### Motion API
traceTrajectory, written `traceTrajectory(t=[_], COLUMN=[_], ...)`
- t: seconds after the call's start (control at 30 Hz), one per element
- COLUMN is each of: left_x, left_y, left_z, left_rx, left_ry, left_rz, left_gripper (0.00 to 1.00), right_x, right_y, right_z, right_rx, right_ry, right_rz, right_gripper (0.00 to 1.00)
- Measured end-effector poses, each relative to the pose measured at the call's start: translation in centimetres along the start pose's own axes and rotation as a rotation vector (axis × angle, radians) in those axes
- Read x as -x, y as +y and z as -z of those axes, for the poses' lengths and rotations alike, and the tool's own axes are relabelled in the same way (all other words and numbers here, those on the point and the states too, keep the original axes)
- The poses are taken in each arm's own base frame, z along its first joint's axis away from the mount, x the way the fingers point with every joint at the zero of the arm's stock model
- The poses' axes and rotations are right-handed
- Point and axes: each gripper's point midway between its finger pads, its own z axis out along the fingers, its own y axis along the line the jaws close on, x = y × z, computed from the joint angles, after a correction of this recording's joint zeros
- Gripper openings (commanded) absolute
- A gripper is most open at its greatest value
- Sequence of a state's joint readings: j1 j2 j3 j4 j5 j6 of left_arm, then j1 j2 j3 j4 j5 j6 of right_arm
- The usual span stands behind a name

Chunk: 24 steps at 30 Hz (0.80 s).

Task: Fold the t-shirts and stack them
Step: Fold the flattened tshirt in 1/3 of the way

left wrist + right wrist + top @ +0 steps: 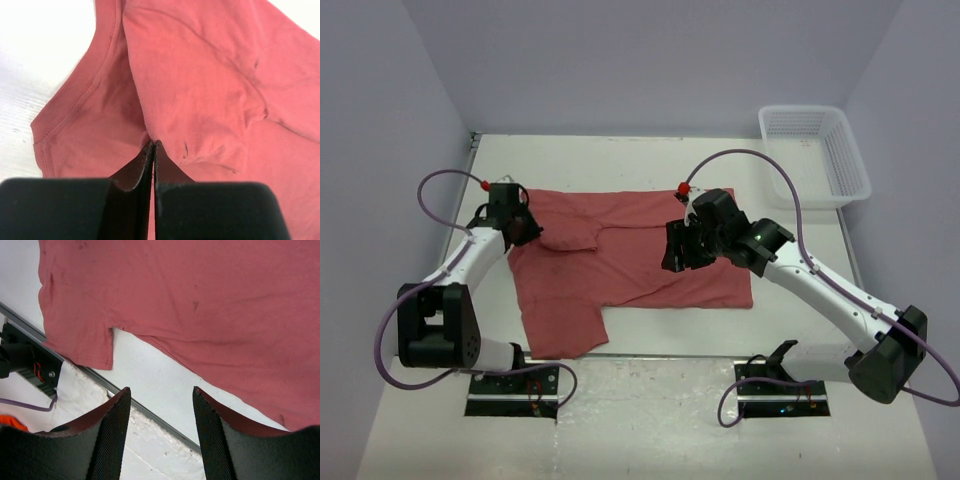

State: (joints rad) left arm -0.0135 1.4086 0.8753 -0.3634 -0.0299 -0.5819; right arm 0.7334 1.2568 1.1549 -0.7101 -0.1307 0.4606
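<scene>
On the white table, one brick-red t-shirt lies spread across the centre, mostly flat, with a short sleeve hanging toward the near edge and a lump of folded cloth at its left side. Small dark specks mark the fabric; whether any is lettering cannot be told.

Surface: matt white, lightly textured, with a metal rail running along the near side. Plain pale walls close off the left, far and right sides.

Left gripper: fingers pressed together, pinching a ridge of the t-shirt near its stitched left edge.

Right gripper: fingers apart, held above the t-shirt's body, right of its middle, not touching the cloth.

Surroundings: a white mesh basket sits at the far right corner, well apart from the t-shirt. Purple cables loop from both arms. Black base plates sit at the near edge.
</scene>
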Motion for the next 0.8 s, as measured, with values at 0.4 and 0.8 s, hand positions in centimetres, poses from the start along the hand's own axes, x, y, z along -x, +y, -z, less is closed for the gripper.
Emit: traceTrajectory(t=[0.4,0.8], left_x=[1.9,-0.8], left_y=[-1.1,0.6], left_z=[0.1,0.1], left_rx=[0.003,0.044], left_ry=[0.005,0.073], left_rz=[-0.018,-0.02], left_gripper=[0.37,0.66], right_x=[-0.1,-0.6], right_y=[-0.1,-0.4], right_z=[-0.1,-1.1], right_rx=[-0.003,-0.014], right_ry=[0.003,0.037], right_rz=[-0.001,-0.006], right_gripper=[0.54,0.54])
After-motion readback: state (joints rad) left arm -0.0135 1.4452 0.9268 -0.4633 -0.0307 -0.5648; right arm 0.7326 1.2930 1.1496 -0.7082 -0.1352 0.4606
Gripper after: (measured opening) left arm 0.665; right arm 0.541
